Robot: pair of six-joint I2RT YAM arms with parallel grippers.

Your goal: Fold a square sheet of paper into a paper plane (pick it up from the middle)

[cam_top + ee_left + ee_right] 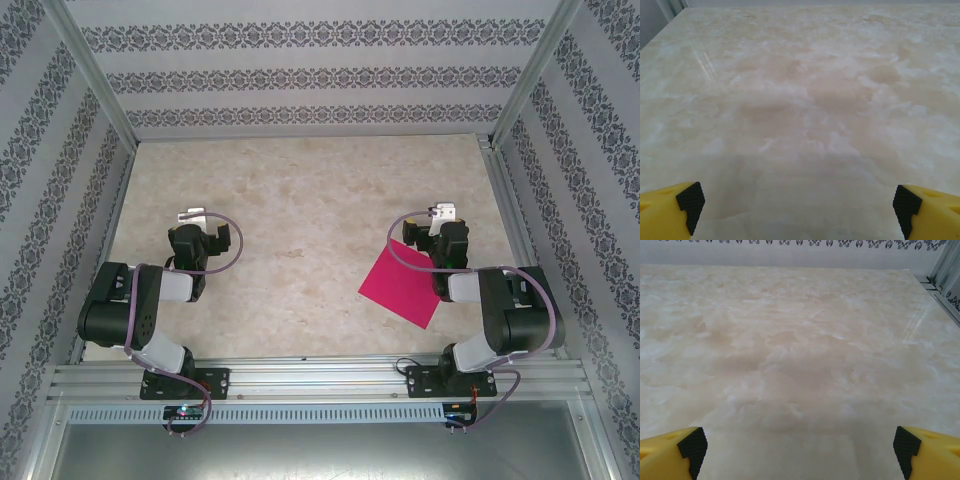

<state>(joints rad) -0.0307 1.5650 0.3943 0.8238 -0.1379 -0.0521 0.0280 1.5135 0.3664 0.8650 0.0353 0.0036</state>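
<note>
Lying flat on table (300, 200): square sheet of paper (402, 283) | left pincer (800, 206): apart | right pincer (800, 446): apart

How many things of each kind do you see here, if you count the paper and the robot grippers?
pink paper sheet: 1
yellow-fingered grippers: 2 (left gripper, right gripper, both open)
Total: 3
</note>
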